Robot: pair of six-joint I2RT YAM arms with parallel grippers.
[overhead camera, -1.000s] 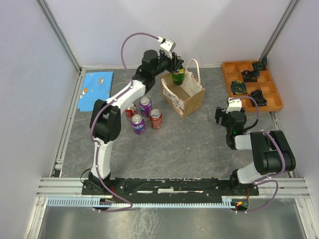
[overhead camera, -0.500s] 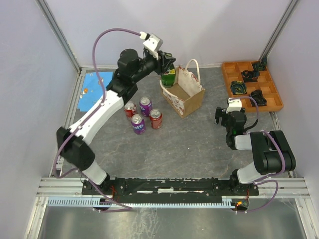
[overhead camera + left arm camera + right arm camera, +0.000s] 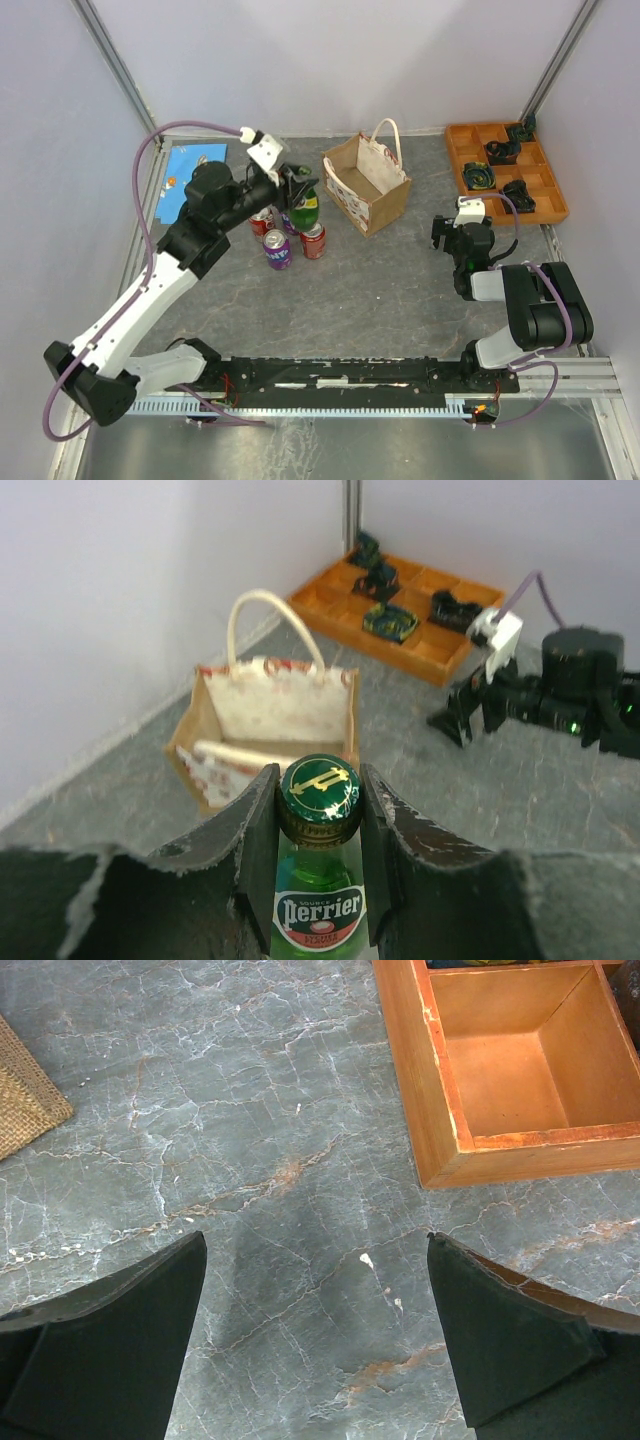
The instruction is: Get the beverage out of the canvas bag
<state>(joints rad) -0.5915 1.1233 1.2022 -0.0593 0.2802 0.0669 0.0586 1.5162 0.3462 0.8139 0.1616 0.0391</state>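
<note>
Left of bag [image 3: 352,207], bottle [image 3: 305,208] beside cans [image 3: 277,248], tray [image 3: 548,183] at far right

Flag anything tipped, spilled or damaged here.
Nothing stands out. The canvas bag sits upright and open, the left gripper holds the green bottle upright by its neck, and the soda cans beside it are standing. No spill visible.

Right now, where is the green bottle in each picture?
Top external: the green bottle is left of centre, by the cans, left of the canvas bag.
Left wrist: the green bottle is at bottom centre, clamped between the fingers.
Right wrist: not in it.
Shared landmark: the orange tray.
</note>
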